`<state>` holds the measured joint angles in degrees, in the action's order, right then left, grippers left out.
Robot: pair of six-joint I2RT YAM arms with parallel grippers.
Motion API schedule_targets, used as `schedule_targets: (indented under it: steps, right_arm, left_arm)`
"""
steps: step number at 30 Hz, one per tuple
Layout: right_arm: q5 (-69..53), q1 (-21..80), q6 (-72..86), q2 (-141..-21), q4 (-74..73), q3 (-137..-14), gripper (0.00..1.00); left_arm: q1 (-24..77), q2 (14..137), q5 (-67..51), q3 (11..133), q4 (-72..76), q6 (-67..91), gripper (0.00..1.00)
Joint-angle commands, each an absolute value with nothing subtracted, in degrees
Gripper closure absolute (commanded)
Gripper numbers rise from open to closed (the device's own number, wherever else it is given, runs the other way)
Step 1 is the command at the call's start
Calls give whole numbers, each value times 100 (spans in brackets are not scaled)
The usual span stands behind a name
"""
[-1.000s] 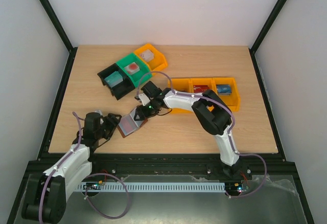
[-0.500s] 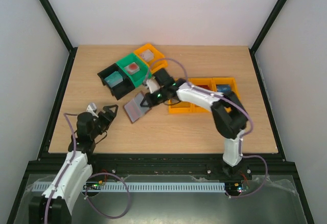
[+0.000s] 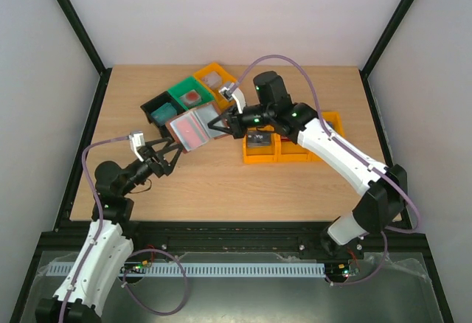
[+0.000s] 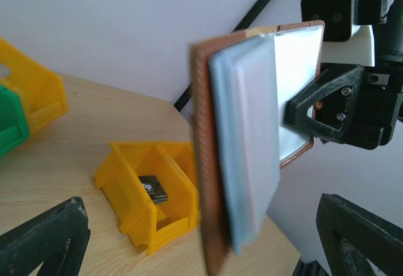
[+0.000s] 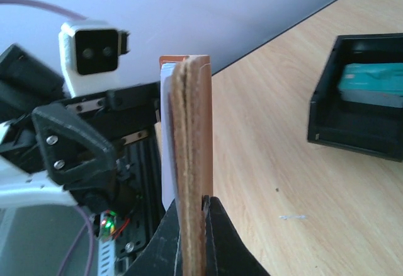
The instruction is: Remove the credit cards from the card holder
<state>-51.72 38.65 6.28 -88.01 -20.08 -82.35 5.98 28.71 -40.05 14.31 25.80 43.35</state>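
My right gripper (image 3: 220,125) is shut on one edge of the card holder (image 3: 193,128) and holds it up in the air, opened out, over the table. The holder is brown leather with a pale blue-grey inside (image 4: 249,143). A reddish credit card (image 3: 193,125) shows faintly on its inner face, tucked in. In the right wrist view the card holder (image 5: 189,156) is edge-on between the closed jaws of the right gripper (image 5: 194,225). My left gripper (image 3: 168,152) is open just below and left of it. Its fingers (image 4: 44,244) are spread wide, apart from the leather.
Black (image 3: 158,111), green (image 3: 189,96) and yellow (image 3: 218,79) bins sit at the back left. A yellow three-part bin (image 3: 295,146) with small cards lies under the right arm. A black card (image 4: 153,189) lies in its nearest compartment (image 4: 148,200).
The right gripper shut on the card holder and lifted it off the table, up and towards the back. The left gripper opened wide and rose towards it.
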Motion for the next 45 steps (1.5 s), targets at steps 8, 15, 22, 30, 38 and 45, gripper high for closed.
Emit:
schedule_targets:
  steps: [8, 15, 22, 30, 38, 45]
  right_arm:
    - [-6474, 4073, 328, -8220, -1024, -7562, 98]
    - [-6537, 4245, 240, -8504, -1007, -7647, 98]
    - [-4073, 4200, 245, -8578, -1638, -7919, 59]
    - [343, 4676, 75, -8427, -2353, -8258, 47]
    - [-510, 5893, -496, -8556, -1278, -7896, 38]
    - [-846, 5959, -620, -9194, -1374, -8116, 26]
  left_arm:
    - [881, 2993, -4461, 1569, 3380, 3927, 21]
    - [1127, 3053, -4828, 1576, 3820, 3964, 69]
    - [1133, 2963, -4174, 1625, 2957, 3902, 98]
    - [1107, 2914, -2961, 1661, 1847, 3601, 98]
    - [1101, 2970, -3329, 1630, 2196, 3767, 98]
    - [1067, 2975, -3813, 1613, 2639, 4002, 98]
